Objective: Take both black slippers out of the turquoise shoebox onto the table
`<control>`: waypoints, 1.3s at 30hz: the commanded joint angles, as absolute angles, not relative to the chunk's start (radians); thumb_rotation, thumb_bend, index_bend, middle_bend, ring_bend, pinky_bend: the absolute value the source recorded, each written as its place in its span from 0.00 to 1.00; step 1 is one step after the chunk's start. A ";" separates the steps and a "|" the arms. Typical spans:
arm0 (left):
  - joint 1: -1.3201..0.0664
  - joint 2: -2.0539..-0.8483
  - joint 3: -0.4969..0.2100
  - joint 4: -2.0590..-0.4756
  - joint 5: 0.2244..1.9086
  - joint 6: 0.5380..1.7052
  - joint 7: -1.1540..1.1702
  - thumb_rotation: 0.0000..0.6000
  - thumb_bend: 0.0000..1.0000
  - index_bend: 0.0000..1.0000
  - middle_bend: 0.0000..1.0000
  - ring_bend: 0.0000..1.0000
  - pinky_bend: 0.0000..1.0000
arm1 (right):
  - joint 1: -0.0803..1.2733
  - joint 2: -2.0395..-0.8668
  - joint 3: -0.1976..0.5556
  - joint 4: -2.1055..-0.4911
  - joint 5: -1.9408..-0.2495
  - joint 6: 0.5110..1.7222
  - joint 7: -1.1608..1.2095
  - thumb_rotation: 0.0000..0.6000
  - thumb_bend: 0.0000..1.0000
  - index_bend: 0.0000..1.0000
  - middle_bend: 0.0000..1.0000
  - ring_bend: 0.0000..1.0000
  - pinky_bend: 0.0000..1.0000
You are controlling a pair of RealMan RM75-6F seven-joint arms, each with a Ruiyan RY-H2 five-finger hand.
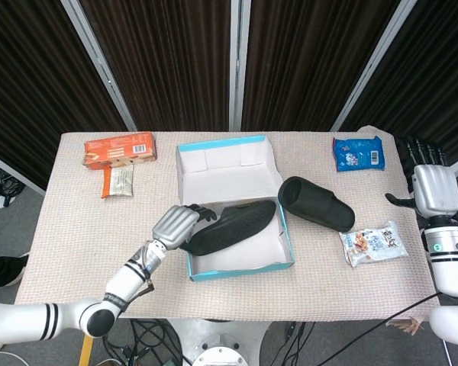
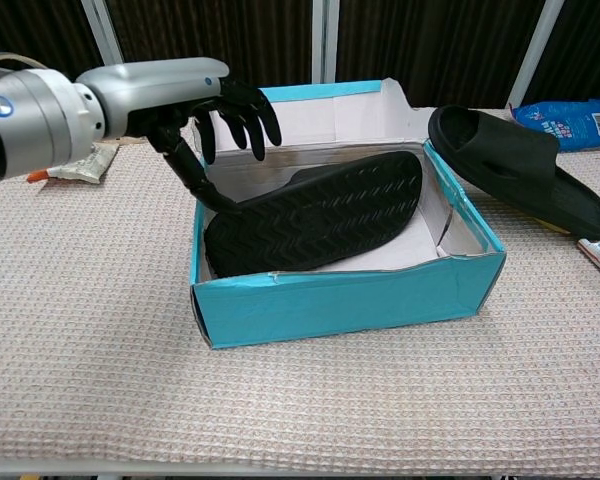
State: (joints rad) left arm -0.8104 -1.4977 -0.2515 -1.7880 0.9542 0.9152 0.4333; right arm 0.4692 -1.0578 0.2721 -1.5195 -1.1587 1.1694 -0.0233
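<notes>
Now left hand (image 2: pixel 215 110) spread, empty, over boxed slipper (image 2: pixel 315 212); right hand (image 1: pixel 433 191) empty.

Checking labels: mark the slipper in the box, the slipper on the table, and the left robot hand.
Boxed slipper (image 2: pixel 320 212), chest view, mid sole.
Table slipper (image 1: pixel 317 203), head view, upper strap.
Left robot hand (image 1: pixel 177 225), head view, back of hand.

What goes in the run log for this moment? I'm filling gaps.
left hand open over box | one slipper in box | other slipper on table | right hand open, idle
</notes>
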 commanded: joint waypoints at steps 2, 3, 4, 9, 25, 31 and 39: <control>-0.894 -1.572 -0.253 -1.748 0.778 0.969 0.589 1.00 0.09 0.28 0.31 0.29 0.44 | 0.460 -1.052 0.273 -1.515 -1.159 1.176 -0.013 1.00 0.00 0.00 0.00 0.00 0.00; -0.904 -1.583 -0.254 -1.742 0.749 0.976 0.606 1.00 0.09 0.28 0.31 0.29 0.45 | 0.457 -1.050 0.273 -1.513 -1.160 1.177 -0.010 1.00 0.00 0.00 0.00 0.00 0.00; -0.915 -1.592 -0.254 -1.736 0.721 0.984 0.624 1.00 0.09 0.27 0.31 0.29 0.45 | 0.455 -1.049 0.274 -1.512 -1.160 1.179 -0.008 1.00 0.00 0.00 0.00 0.00 0.00; -0.956 -1.643 -0.249 -1.702 0.656 1.059 0.704 1.00 0.09 0.25 0.30 0.29 0.45 | 0.445 -1.046 0.276 -1.506 -1.166 1.189 0.008 1.00 0.00 0.00 0.00 0.00 0.00; -1.068 -1.748 -0.239 -1.646 0.488 1.129 0.873 1.00 0.05 0.23 0.30 0.29 0.46 | 0.428 -1.046 0.275 -1.481 -1.177 1.191 0.037 1.00 0.00 0.00 0.00 0.00 0.00; -1.068 -1.779 -0.225 -1.614 0.484 1.163 0.886 1.00 0.04 0.23 0.32 0.34 0.47 | 0.428 -1.052 0.275 -1.472 -1.181 1.185 0.048 1.00 0.00 0.00 0.00 0.00 0.00; -1.046 -1.815 -0.179 -1.587 0.605 1.178 0.846 1.00 0.04 0.32 0.45 0.47 0.58 | 0.424 -1.054 0.281 -1.470 -1.188 1.195 0.059 1.00 0.00 0.00 0.00 0.00 0.00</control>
State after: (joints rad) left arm -1.0540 -1.8034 -0.1943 -1.5953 0.5794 1.1713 0.8569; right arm 0.4242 -1.0541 0.2803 -1.4693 -1.1875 1.1947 0.0580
